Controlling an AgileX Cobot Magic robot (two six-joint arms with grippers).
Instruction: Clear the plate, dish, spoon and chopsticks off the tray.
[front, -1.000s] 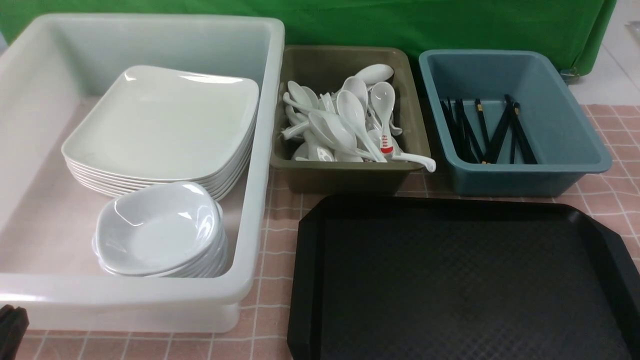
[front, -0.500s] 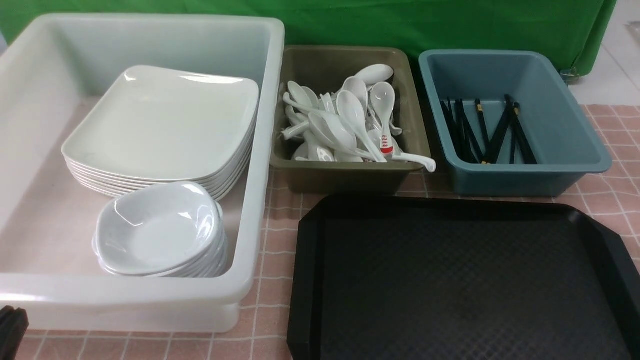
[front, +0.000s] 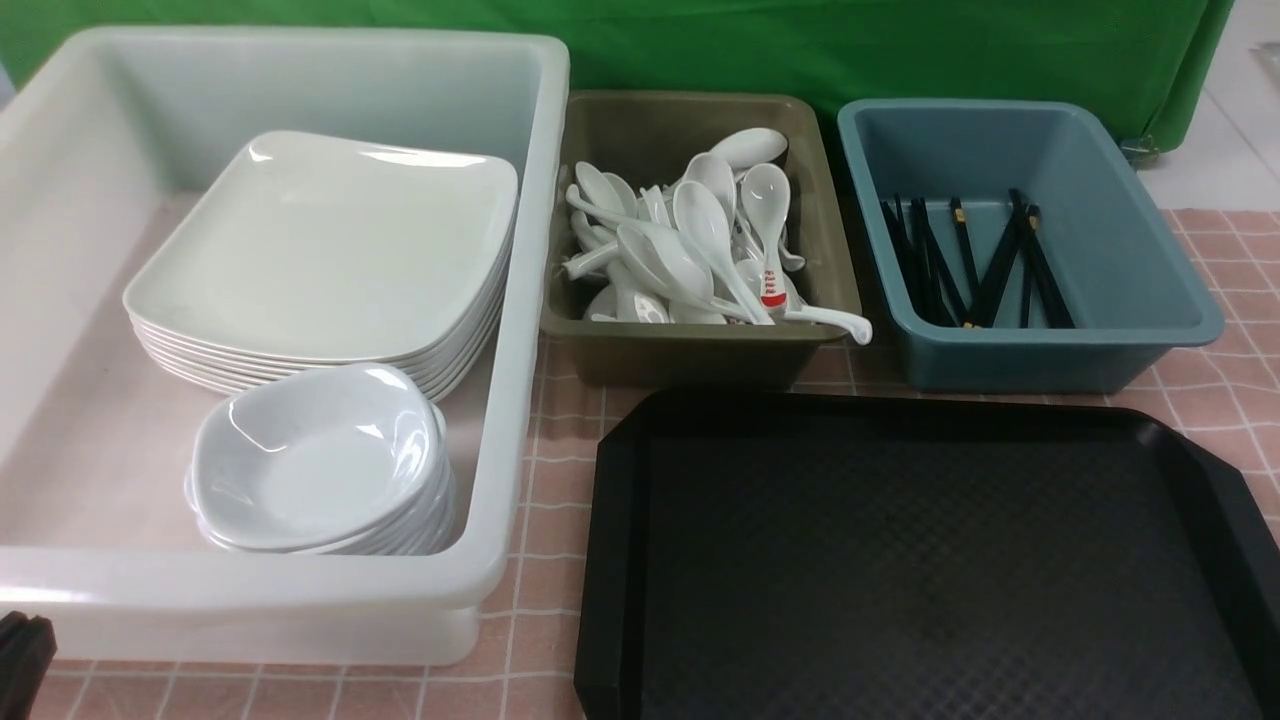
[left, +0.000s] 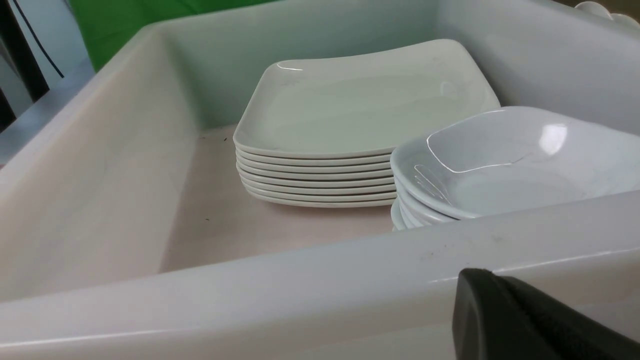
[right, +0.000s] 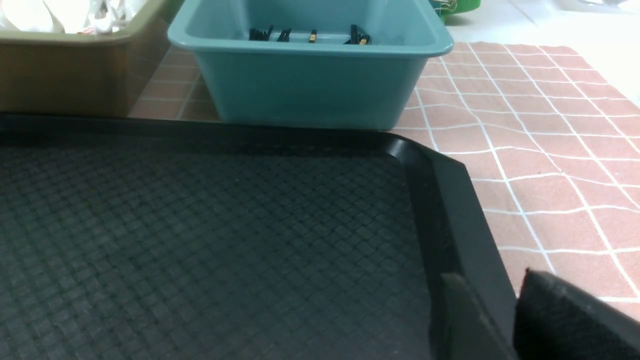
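The black tray lies at the front right with nothing on it; it also shows in the right wrist view. A white plate tops a stack in the white tub. A dish tops a smaller stack in front of it. White spoons fill the olive bin. Black chopsticks lie in the blue-grey bin. My left gripper is shut and empty, just outside the tub's near wall. My right gripper has its jaws slightly apart over the tray's right rim, empty.
The olive bin and blue-grey bin stand side by side behind the tray. One spoon with red markings lies among the others. A spoon handle sticks out over the olive bin's front rim. Pink checked cloth covers the table.
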